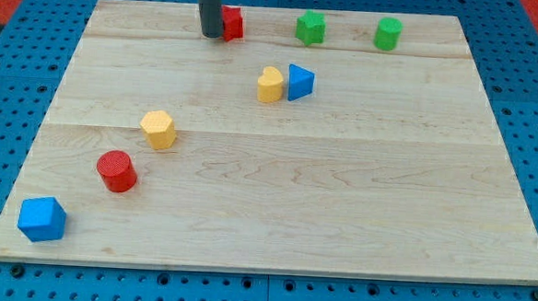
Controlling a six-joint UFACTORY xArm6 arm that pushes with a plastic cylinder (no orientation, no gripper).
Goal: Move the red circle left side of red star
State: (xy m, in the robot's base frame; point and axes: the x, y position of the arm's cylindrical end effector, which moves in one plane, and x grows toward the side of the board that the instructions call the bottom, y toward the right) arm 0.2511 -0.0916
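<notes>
One rod tip [210,35] touching red star [231,23] at desk [340,200] top; red circle [117,171] well apart, lower left. No claw.

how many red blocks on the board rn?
2. The red circle sits near the view's lower left, between the yellow hexagon and the blue cube. The red star is at the view's top, partly hidden behind my tip.
</notes>
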